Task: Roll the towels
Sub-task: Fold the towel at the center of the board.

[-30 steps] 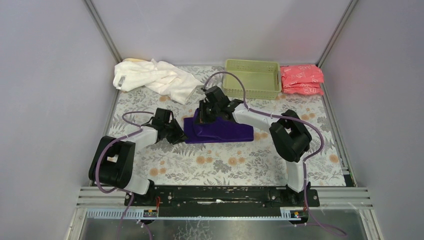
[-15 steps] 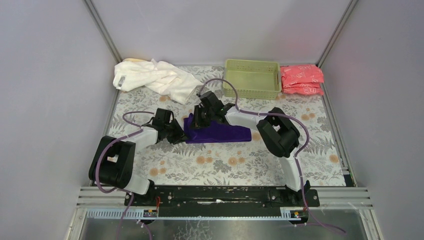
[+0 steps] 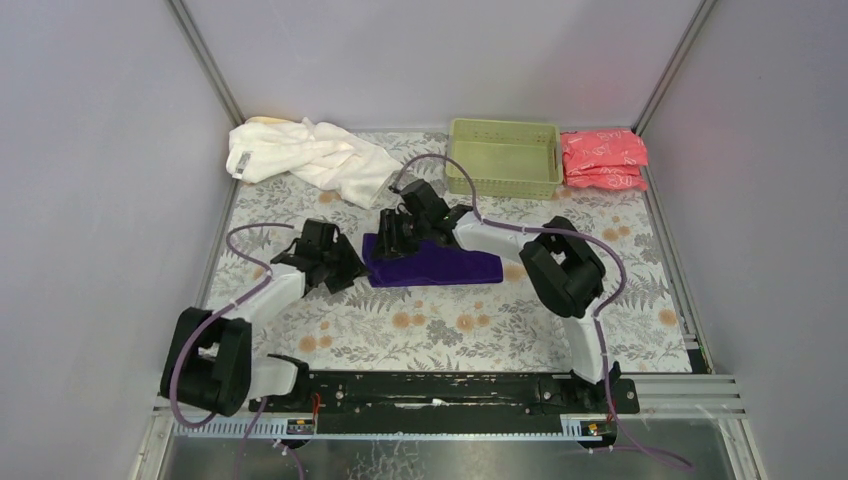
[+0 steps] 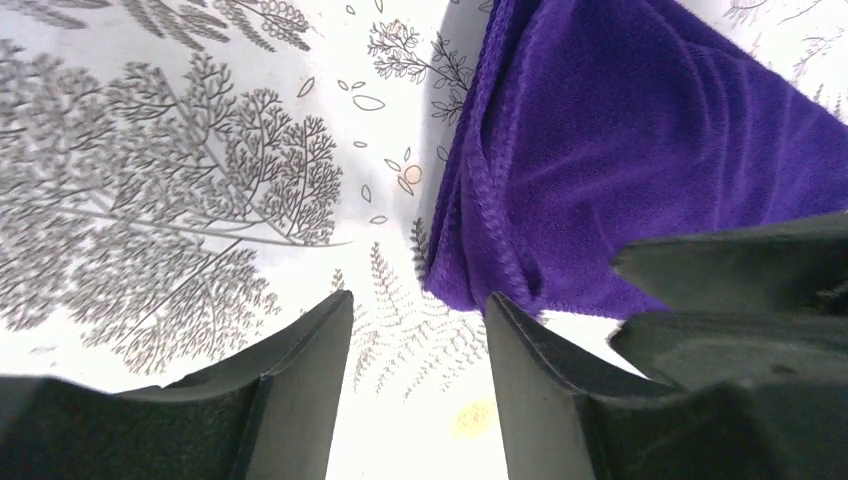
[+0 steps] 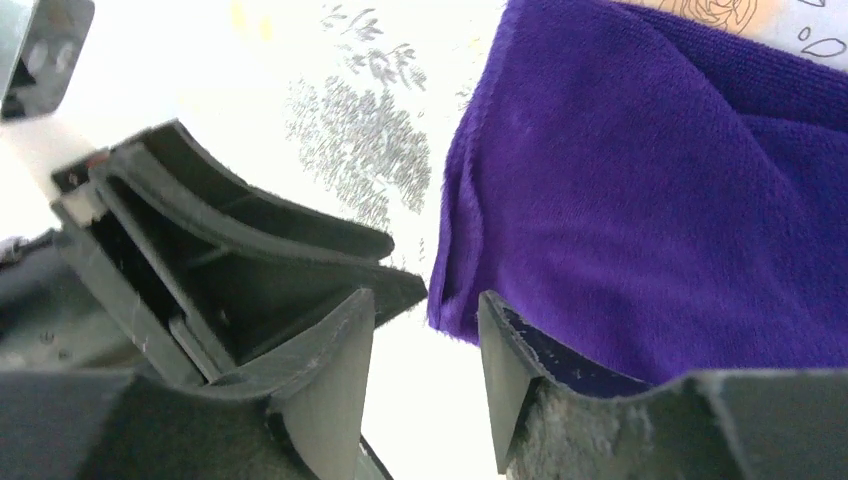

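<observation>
The dark purple towel (image 3: 432,265) lies as a folded flat strip in the middle of the patterned table (image 3: 450,330). My left gripper (image 3: 347,268) stands open just off the strip's left end, with only table between its fingers (image 4: 300,370); the towel's (image 4: 620,150) corner lies right at the tip of the right-hand finger. From the far side, my right gripper (image 3: 390,236) hangs open over that same end. Its gap (image 5: 425,305) is empty and the towel (image 5: 650,200) sits beside one finger. The large white towel (image 3: 300,155) is crumpled at the back left, with a pale yellow edge (image 3: 262,121) behind it.
A light green basket (image 3: 505,158) stands at the back, with pink-red packets (image 3: 603,158) to its right. Grey walls close in the table on three sides. The two grippers' fingertips are close together at the towel's left end.
Both grippers have opened and let go of the purple towel's left end. The left arm has drawn back a little to the left, and the towel's end now lies flat.
</observation>
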You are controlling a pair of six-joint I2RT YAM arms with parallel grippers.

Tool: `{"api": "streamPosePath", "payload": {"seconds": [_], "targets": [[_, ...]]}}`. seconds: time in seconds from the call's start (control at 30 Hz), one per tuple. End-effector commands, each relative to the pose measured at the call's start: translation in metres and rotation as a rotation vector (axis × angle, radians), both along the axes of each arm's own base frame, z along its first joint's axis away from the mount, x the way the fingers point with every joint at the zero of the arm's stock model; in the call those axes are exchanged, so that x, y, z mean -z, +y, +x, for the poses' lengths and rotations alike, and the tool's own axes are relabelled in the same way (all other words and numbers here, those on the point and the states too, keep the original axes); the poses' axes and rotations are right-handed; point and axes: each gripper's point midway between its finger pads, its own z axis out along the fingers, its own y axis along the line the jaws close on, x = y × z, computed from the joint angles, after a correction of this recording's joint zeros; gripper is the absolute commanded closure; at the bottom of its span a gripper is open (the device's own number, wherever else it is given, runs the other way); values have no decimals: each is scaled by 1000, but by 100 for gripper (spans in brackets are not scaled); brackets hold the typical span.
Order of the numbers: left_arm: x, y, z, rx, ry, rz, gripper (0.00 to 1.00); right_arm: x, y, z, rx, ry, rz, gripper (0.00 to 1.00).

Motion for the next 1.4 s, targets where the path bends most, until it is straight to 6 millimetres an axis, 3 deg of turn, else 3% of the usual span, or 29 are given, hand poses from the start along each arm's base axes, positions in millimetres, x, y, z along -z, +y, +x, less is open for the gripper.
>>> {"api": "streamPosePath", "payload": {"seconds": [0.0, 0.13, 0.23, 0.4, 0.47, 0.6, 0.77, 0.87, 0.97, 1.07, 1.23, 1.3, 1.37], "targets": [[-27, 20, 2, -32, -57, 107, 47, -71, -28, 12, -4, -200, 39, 49], [-63, 9, 12, 0, -139, 94, 44, -67, -86, 21, 76, -212, 37, 48], [-87, -22, 21, 72, -190, 36, 43, -55, -129, 26, 139, -204, 19, 46], [-94, -71, 39, 184, -208, -32, 44, -33, -173, 18, 190, -158, 14, 46], [-82, -77, 44, 202, -182, -31, 46, -24, -185, 15, 205, -142, 11, 46], [-42, -70, 40, 195, -97, 19, 51, 2, -212, 11, 265, -95, -14, 46], [6, -42, 16, 118, 11, 10, 57, 34, -242, 1, 328, -41, -34, 46], [26, -22, -3, 64, 73, 5, 60, 43, -257, -3, 371, -27, -36, 46], [23, -7, -11, 9, 69, 1, 58, 40, -271, -1, 419, -43, -35, 46], [-3, -4, -4, 1, 11, 2, 54, 18, -265, 4, 389, -88, 18, 45], [-73, -19, 33, 10, -184, -74, 46, -34, -252, 36, 399, -229, 140, 42], [-84, -25, 50, 5, -235, -96, 45, -47, -248, 51, 415, -272, 181, 42], [-83, -32, 69, 8, -255, -116, 45, -52, -244, 66, 439, -293, 217, 42]]}}
